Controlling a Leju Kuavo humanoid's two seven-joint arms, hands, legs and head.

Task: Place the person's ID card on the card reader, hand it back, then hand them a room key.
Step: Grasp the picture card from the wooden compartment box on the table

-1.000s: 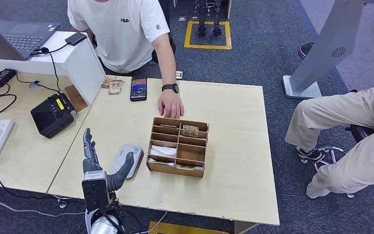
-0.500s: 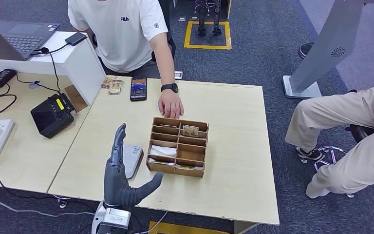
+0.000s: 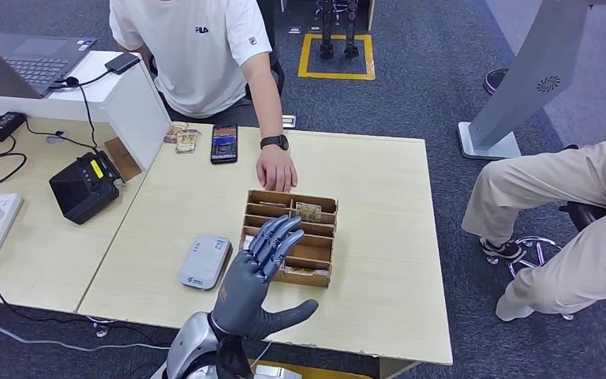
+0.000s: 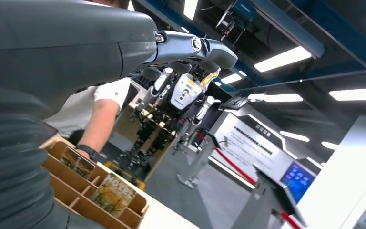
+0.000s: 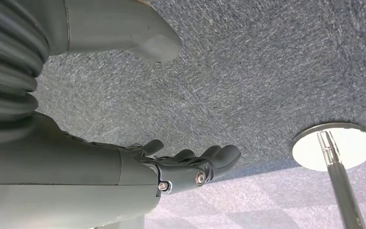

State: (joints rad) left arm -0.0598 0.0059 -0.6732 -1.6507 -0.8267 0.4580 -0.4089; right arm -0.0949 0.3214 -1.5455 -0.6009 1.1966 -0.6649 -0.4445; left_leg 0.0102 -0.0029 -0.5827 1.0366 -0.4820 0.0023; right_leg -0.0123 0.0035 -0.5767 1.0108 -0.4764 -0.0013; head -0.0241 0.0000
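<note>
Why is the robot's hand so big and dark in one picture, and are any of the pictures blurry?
Left wrist view: left hand sits close to the camera, dark against glaring ceiling lights. Head view: evenly lit, sharp, left hand over the wooden organizer. Right wrist view: carpet sharp.

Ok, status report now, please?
Left robot hand open over brown wooden compartment box. Right robot hand open, hanging. Person's hand at box edge.
</note>
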